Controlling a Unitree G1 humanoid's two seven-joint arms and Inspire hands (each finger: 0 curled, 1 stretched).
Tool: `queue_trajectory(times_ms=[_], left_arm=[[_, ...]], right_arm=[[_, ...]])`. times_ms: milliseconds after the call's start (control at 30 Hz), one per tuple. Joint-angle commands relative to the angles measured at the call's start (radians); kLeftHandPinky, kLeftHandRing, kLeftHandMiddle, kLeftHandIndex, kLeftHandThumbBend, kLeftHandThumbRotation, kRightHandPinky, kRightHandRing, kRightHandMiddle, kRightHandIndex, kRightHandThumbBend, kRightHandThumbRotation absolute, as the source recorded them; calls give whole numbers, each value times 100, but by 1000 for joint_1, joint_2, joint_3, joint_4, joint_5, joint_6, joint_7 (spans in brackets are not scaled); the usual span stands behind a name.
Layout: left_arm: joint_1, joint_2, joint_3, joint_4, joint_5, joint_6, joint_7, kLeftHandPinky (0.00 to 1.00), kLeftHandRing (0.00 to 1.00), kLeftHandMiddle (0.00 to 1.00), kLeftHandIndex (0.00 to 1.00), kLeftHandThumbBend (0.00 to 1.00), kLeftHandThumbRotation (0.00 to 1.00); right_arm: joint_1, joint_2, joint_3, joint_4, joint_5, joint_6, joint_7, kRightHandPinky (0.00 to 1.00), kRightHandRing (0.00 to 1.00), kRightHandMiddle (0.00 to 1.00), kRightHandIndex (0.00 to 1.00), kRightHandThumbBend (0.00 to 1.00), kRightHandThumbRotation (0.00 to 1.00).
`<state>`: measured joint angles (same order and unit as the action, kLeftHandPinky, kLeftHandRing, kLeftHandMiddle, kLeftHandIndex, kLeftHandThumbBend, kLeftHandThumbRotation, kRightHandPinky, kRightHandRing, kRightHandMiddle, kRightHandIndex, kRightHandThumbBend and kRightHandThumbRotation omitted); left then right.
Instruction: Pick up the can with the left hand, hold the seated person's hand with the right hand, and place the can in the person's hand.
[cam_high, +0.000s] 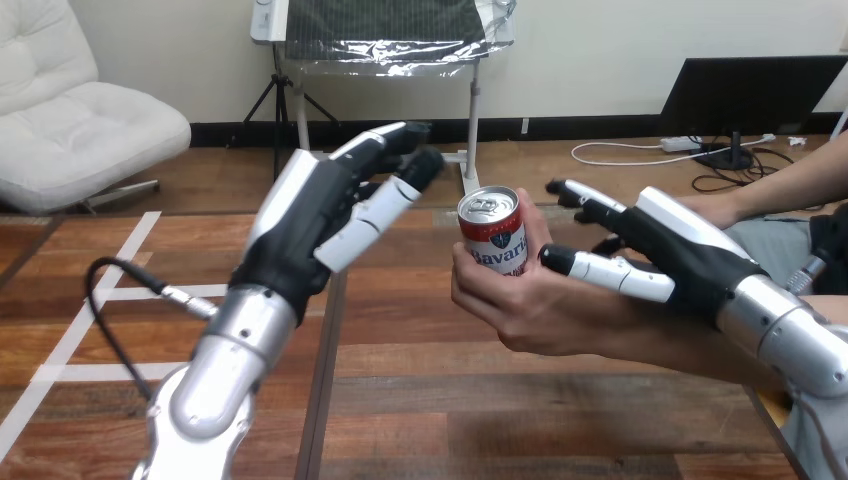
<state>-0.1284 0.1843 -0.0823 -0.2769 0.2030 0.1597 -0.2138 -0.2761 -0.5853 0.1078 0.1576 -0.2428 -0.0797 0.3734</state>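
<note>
A red and white can (493, 233) stands upright in the person's hand (520, 300), whose fingers wrap round it at mid-table. My left hand (325, 215) hovers raised to the left of the can, open, its fingers straight and a short gap away from it. My right hand (680, 250) lies over the person's wrist from the right. Its thumb runs straight along the near side of the wrist and its fingers (585, 200) reach straight past the far side, behind the person's hand. I see no curl round the wrist.
The person's forearm (690, 350) runs from the right edge under my right arm. A dark seam (325, 400) runs down the wooden table below my left hand.
</note>
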Motion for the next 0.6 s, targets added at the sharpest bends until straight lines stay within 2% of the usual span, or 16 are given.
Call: queue_trajectory(times_ms=[0,233,467,567], left_arm=[[3,2,32,-128,-22,11,14,74,86,85,82,46,95],[47,-8,51,-206,-47,10,19,70,85,85,81,34,96],[88,-21,68,-284,-83,12,28,65,82,84,81,24,99],[107,-28,73,-312,-85,16,42,62,80,82,79,24,100]], right_arm=[[22,35,-43,-52,32,1,-35,82,95,97,98,100,100],[54,71,-75,-75,78,-53,-78,83,94,96,97,96,100],[84,112,-106,-80,126,-158,-122,84,93,94,95,90,100],[93,131,-119,-82,155,-195,-128,85,93,94,94,90,100]])
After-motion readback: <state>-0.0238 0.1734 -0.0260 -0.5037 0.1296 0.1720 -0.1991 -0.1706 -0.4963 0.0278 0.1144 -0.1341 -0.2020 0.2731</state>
